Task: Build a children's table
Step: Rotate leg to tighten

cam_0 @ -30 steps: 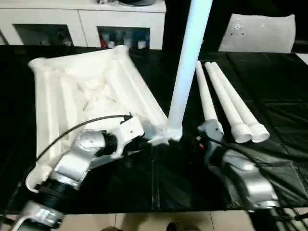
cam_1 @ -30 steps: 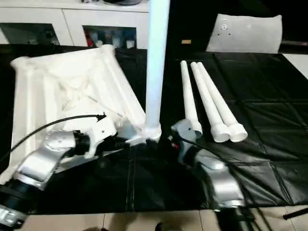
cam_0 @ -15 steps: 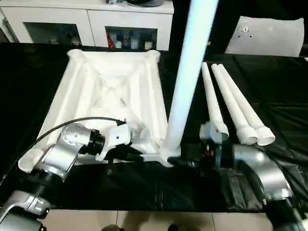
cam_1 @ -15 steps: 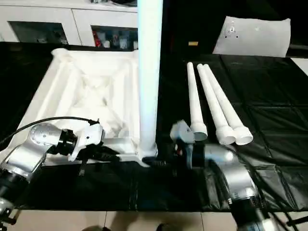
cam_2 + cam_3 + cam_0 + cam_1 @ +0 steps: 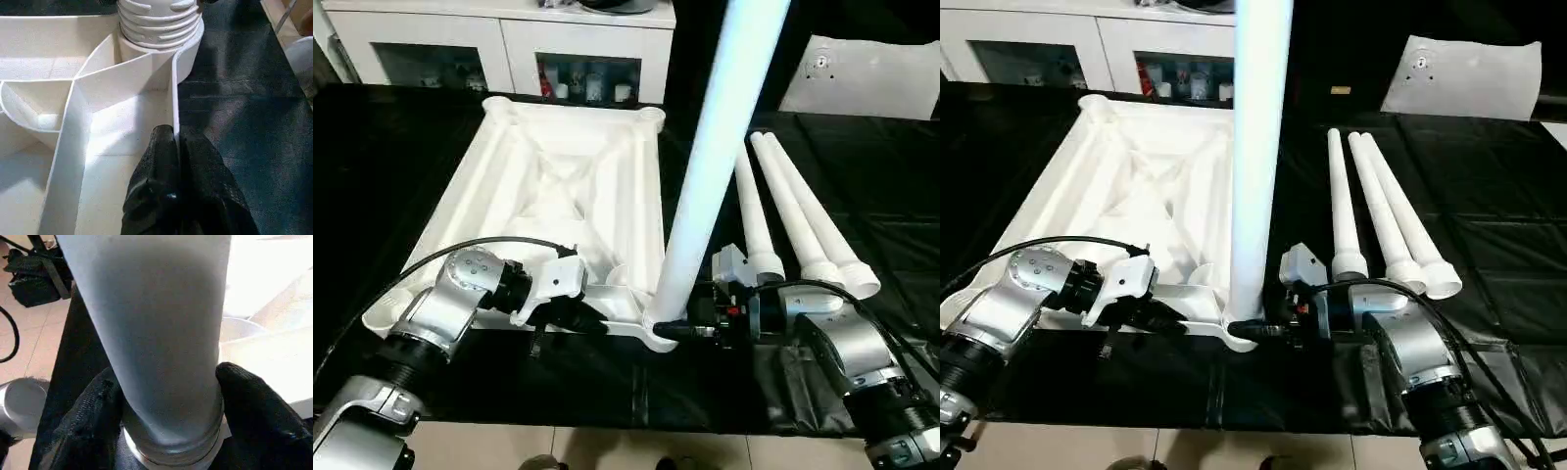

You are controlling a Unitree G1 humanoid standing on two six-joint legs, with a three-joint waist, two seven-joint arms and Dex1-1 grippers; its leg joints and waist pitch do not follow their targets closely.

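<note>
The children's table top (image 5: 558, 196) is lying ribbed side up on the black table (image 5: 862, 176), 1 leg (image 5: 710, 166) standing upright in its near corner socket. The left hand (image 5: 177, 196) is pinching the top's edge wall; the right hand (image 5: 168, 431) is clasping the leg's base. 3 loose legs (image 5: 793, 211) are lying beside it.

A black sheet (image 5: 862, 166), creased into squares, covers the work surface out to its near edge, where pale floor (image 5: 607, 446) begins. On the left half lies the white table top (image 5: 558, 196), underside up, its ribs crossing in an X. To its right three loose legs (image 5: 1376, 220) lie side by side, the right two touching, wide ends toward the near edge. At the far right corner rests a flat white panel (image 5: 1464, 78).
</note>
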